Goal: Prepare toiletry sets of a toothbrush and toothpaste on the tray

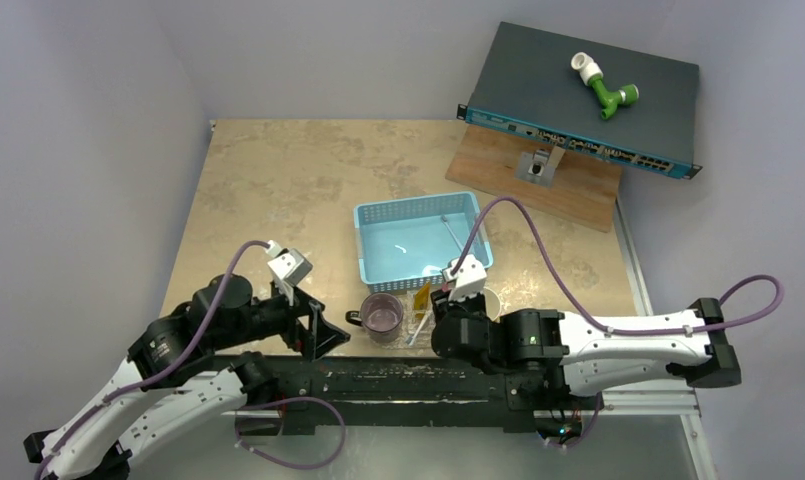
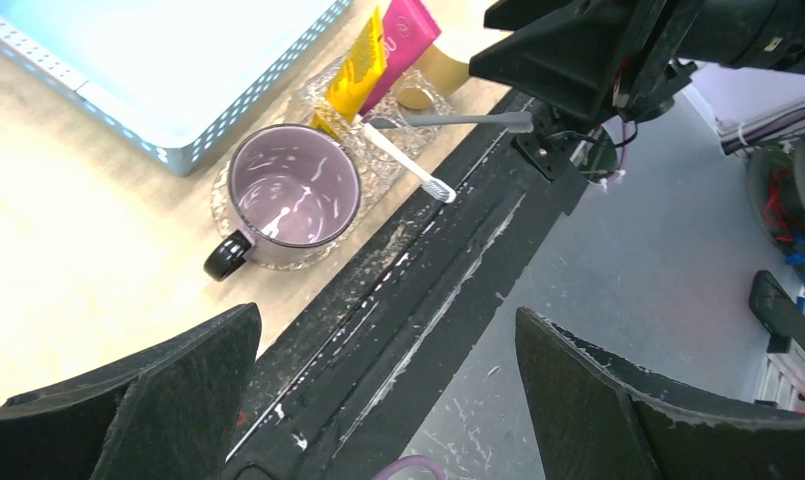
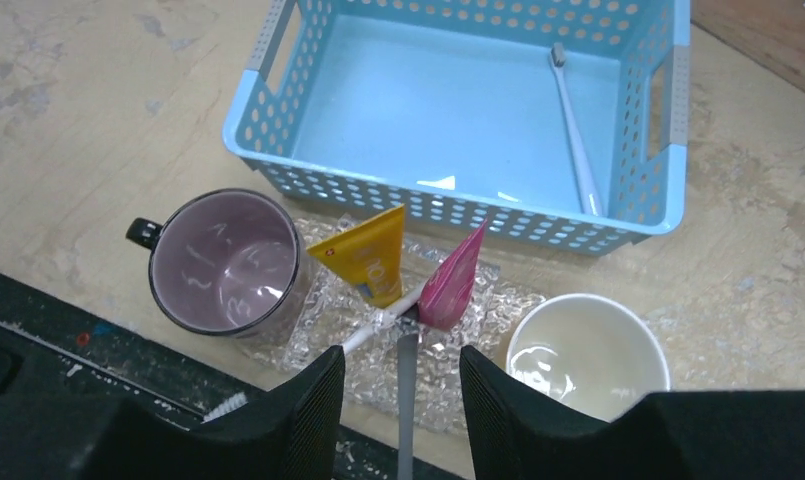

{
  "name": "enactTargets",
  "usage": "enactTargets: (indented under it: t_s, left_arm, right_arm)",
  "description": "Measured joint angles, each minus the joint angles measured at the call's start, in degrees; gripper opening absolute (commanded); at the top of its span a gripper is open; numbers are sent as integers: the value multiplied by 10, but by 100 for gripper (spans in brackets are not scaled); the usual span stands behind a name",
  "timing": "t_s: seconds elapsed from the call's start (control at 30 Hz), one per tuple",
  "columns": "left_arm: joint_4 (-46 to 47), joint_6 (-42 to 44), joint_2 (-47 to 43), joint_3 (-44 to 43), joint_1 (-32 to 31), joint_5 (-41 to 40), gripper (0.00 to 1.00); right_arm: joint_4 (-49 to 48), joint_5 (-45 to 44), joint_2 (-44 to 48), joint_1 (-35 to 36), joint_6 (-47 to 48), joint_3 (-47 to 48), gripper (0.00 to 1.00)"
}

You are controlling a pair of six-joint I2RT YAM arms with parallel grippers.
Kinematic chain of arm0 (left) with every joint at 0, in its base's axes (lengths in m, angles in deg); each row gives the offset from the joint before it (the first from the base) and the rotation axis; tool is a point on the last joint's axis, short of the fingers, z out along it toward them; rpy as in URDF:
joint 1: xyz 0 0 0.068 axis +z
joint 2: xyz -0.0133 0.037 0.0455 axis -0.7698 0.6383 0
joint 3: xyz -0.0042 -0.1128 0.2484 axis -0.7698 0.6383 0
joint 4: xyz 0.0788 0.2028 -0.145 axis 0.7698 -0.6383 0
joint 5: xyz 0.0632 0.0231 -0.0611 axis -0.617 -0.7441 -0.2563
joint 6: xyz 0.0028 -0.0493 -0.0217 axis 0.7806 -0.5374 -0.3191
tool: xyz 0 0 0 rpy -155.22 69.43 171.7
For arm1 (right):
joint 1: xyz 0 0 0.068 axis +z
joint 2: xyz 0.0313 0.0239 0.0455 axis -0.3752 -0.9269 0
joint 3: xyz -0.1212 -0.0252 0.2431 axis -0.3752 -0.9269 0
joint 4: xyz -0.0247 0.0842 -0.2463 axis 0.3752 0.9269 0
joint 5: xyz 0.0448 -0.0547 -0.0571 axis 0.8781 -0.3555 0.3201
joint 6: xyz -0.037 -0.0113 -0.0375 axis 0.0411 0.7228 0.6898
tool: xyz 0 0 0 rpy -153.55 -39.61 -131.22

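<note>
Where it hangs over the tray (image 3: 488, 290), right gripper (image 3: 401, 362): jaws part open, nothing between them.
Left gripper (image 2: 386, 325): jaws wide, empty.

Three toothbrushes: one grey (image 3: 576, 140), one white (image 3: 383, 320), a second grey (image 3: 406, 400). Two toothpaste tubes: one yellow (image 3: 370, 258), one pink (image 3: 453, 285). One clear tray (image 3: 493, 310). One blue basket (image 3: 428, 205). Two cups: a purple mug (image 3: 223, 262) and a white cup (image 3: 588, 355). One network switch (image 1: 538, 80). One green-and-white pipe fitting (image 1: 606, 90). One wooden board (image 1: 498, 165).
</note>
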Motion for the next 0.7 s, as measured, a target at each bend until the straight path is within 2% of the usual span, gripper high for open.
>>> enactTargets:
  t_s: [0.23, 0.43, 0.7]
  left_arm:
    - [-31, 4, 19, -42, 0, -56, 99]
    - [-61, 15, 68, -100, 0, -123, 100]
    - [-73, 39, 124, -162, 7, -202, 100]
  right_arm:
    - [-65, 43, 8, -101, 126, 23, 53]
    - [-120, 93, 28, -212, 230, 52, 57]
    - [-188, 213, 21, -408, 308, 78, 60]
